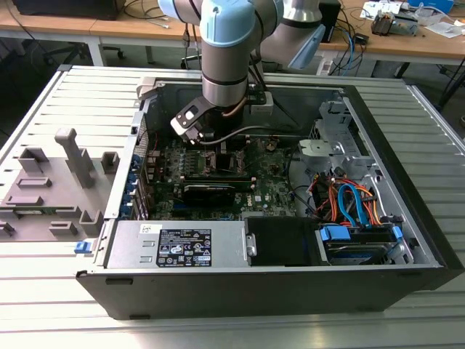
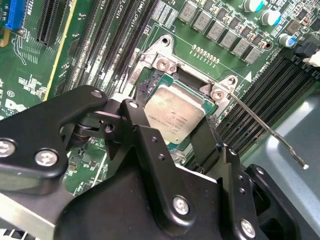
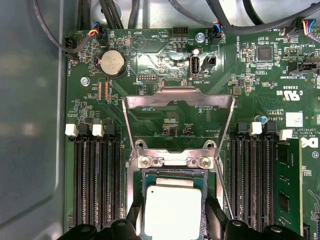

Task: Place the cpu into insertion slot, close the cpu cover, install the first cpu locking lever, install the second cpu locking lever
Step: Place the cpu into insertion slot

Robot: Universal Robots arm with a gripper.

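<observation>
Fingers (image 2: 206, 136) grip the cpu (image 2: 172, 115), cpu cover (image 3: 177, 98) open

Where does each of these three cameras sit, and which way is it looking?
Exterior view: off the arm, above, looking down into the open computer case; the arm reaches in.
First wrist view: on the wrist, facing the motherboard squarely, with the open cpu cover; fingers show.
Second wrist view: on the wrist, looking slantwise past the fingers at the socket.
Shared: both wrist views show the cpu between the fingers.
</observation>
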